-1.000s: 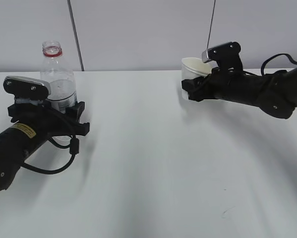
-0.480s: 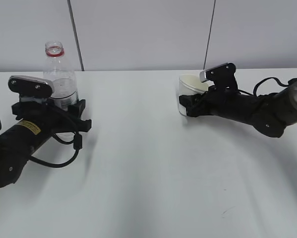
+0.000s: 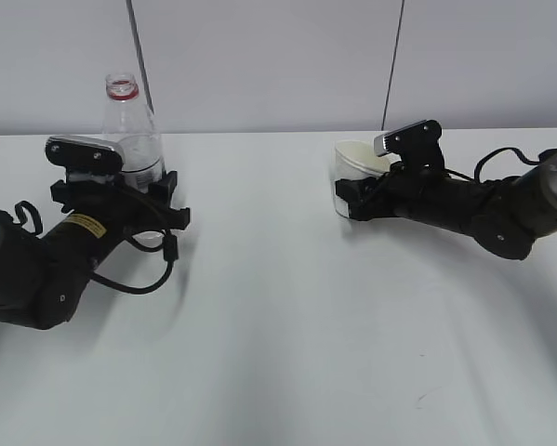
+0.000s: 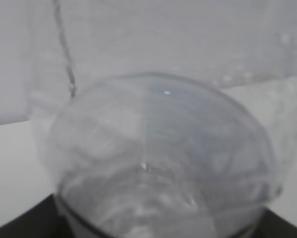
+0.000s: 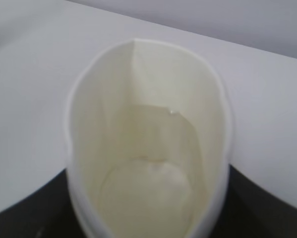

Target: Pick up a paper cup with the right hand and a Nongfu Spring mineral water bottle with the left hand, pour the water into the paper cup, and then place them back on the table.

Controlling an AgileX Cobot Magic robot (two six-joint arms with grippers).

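The clear Nongfu Spring bottle (image 3: 129,139) with a red neck ring stands upright and uncapped at the left. My left gripper (image 3: 120,206) is shut round its lower half. The bottle fills the left wrist view (image 4: 158,163), blurred, with dark finger edges at the bottom corners. The white paper cup (image 3: 357,163) is right of centre, low at the table (image 3: 287,325). My right gripper (image 3: 352,197) is shut on it from the right. In the right wrist view the cup (image 5: 148,148) is squeezed into an oval between the black fingers, and a faint liquid line shows inside.
A pale wall with two dark vertical seams (image 3: 134,37) rises behind the table's far edge. The left arm's black cable (image 3: 139,283) loops down onto the tabletop under the gripper.
My left gripper has carried the bottle to the right and a little farther back. My right gripper lowered the cup towards the table a second ago and has since held still.
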